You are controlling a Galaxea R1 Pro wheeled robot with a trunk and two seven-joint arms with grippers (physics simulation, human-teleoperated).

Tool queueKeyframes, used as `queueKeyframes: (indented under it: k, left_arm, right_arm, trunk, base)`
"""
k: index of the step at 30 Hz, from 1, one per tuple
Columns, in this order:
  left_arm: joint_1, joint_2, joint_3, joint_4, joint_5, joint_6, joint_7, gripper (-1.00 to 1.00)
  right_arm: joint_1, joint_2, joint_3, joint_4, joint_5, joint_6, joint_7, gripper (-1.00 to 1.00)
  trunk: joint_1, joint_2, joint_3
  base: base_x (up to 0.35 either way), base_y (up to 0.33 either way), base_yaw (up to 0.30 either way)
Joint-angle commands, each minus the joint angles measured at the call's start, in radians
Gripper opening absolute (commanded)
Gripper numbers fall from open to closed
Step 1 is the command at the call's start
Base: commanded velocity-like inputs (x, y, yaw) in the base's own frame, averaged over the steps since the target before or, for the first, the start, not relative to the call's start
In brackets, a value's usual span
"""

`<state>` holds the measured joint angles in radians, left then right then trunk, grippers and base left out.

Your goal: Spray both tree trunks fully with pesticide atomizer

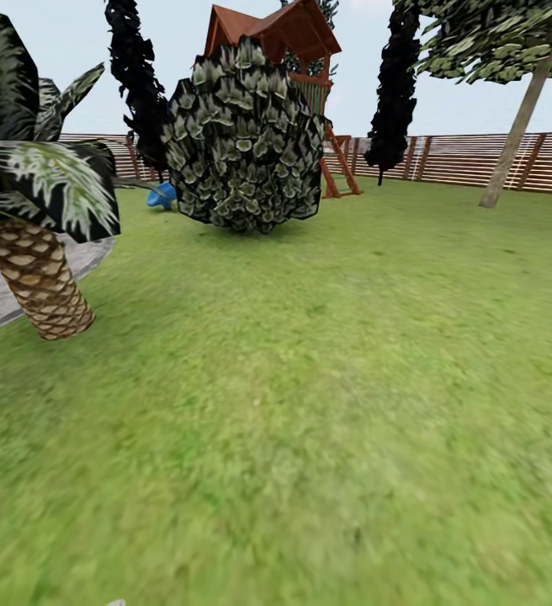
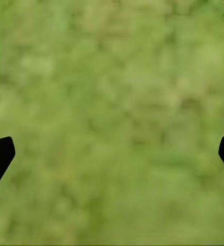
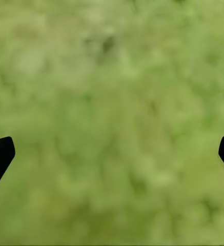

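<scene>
From the head, green lawn [image 1: 326, 404] stretches to the far fence [image 1: 478, 158]; one leaning pale tree trunk [image 1: 516, 135] stands far right. Left gripper [image 2: 112, 156] gapes wide over grass. Right gripper [image 3: 112, 156] gapes wide over grass too.

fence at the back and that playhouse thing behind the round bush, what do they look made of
The fence looks like wood: brown horizontal slats on darker posts, matte, maybe stained. The playhouse also reads as wood, reddish-brown with a peaked roof and a slanted ladder frame; its green side panel could be painted wood or plastic, too small to tell. The round bush hides its lower part.
</scene>
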<state>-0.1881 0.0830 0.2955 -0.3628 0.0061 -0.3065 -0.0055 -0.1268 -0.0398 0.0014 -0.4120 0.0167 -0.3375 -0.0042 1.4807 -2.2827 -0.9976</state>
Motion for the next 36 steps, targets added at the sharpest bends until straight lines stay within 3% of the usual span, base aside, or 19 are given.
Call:
queueKeyframes:
  k: [1,36]
  left_arm:
    - [-0.001,0.000,0.002,0.001,0.001,-0.003,-0.001,1.00]
    - [-0.001,0.001,0.002,0.001,0.001,-0.003,-0.001,1.00]
  right_arm:
    - [-0.001,0.000,0.000,0.001,0.002,-0.003,0.000,1.00]
    - [-0.001,0.000,0.000,0.001,0.002,-0.003,-0.001,1.00]
  trunk:
    - [0.000,0.000,-0.001]
    - [0.000,0.000,-0.001]
  base:
    - [0.338,-0.080,0.000]
    - [0.338,-0.080,0.000]
